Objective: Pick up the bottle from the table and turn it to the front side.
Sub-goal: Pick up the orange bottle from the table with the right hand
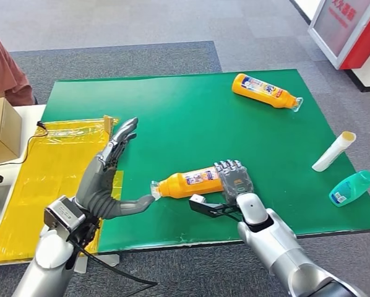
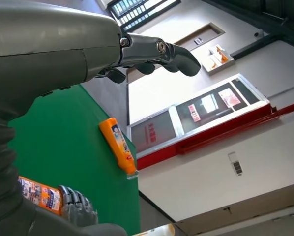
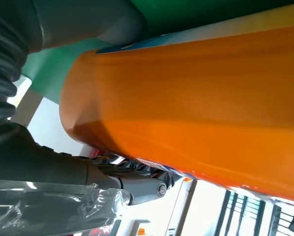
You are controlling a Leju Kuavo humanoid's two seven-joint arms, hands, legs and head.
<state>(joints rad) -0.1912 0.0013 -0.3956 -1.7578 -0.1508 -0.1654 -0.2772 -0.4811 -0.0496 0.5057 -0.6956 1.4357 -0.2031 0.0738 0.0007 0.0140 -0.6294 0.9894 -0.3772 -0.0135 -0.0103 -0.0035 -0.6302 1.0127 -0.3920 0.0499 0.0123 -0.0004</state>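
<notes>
Gripping the base end of the orange bottle (image 1: pixel 189 182), the right robot hand (image 1: pixel 233 179) held it lying on the green table (image 1: pixel 183 124), fingers wrapped over its body. The left robot hand (image 1: pixel 109 179) stood spread wide and held nothing, its thumb tip well above the bottle's clear cap. A second orange bottle (image 1: pixel 264 91) lay well beyond the right robot hand.
</notes>
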